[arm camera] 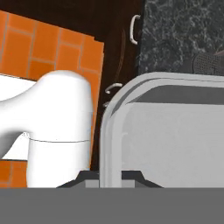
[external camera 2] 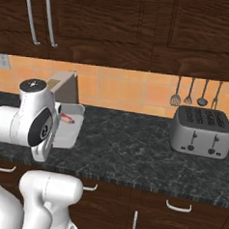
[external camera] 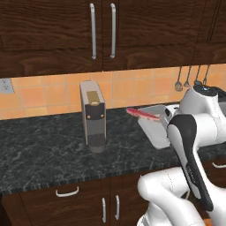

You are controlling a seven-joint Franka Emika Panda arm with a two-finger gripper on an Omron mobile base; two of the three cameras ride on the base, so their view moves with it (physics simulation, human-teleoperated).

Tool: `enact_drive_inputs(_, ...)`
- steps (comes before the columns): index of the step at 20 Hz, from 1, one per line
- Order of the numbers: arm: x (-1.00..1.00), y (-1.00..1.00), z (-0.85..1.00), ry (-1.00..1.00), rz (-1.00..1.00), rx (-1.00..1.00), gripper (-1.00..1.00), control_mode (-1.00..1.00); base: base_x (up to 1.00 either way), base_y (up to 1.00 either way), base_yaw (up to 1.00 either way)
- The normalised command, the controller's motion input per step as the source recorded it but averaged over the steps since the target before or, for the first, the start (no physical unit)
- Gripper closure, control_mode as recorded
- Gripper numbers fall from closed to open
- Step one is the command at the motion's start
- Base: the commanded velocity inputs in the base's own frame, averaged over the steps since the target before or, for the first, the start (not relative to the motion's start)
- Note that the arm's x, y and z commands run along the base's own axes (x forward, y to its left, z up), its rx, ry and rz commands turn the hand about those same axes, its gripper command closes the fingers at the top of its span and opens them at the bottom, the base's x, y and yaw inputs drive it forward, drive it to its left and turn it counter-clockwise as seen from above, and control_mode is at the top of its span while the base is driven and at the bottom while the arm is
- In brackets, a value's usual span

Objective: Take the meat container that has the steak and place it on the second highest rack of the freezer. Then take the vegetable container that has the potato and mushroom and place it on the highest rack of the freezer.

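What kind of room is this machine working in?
A kitchen, computer-rendered: a dark stone counter under wooden wall cabinets, a four-slot toaster, and cooking utensils hanging on an orange tiled backsplash.

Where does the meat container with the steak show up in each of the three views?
Left base view: meat container, right of centre, tilted, steak poking out, just left of the white arm.
Right base view: left side, over the counter's back and middle part, beside the arm's head.
Hand view: its grey rim fills the right, gripper shut on it.
Shared landmark: the black stone counter.
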Motion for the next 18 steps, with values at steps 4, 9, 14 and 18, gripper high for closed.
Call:
enact_drive_inputs(4,-0.37,0.0,1.0,0.04,-0.05,-0.03,1.0,-1.0,0.0,0.0,0.0)
enact_drive_inputs(9,-0.14,0.0,1.0,0.01,-0.1,-0.01,1.0,-1.0,0.0,0.0,0.0)
enact_drive_inputs(14,-0.42,0.01,0.54,0.01,-0.02,0.0,1.0,-1.0,0.0,0.0,0.0)
enact_drive_inputs(18,-0.02,0.04,-0.12,-0.11,0.0,0.0,1.0,-1.0,0.0,0.0,0.0)
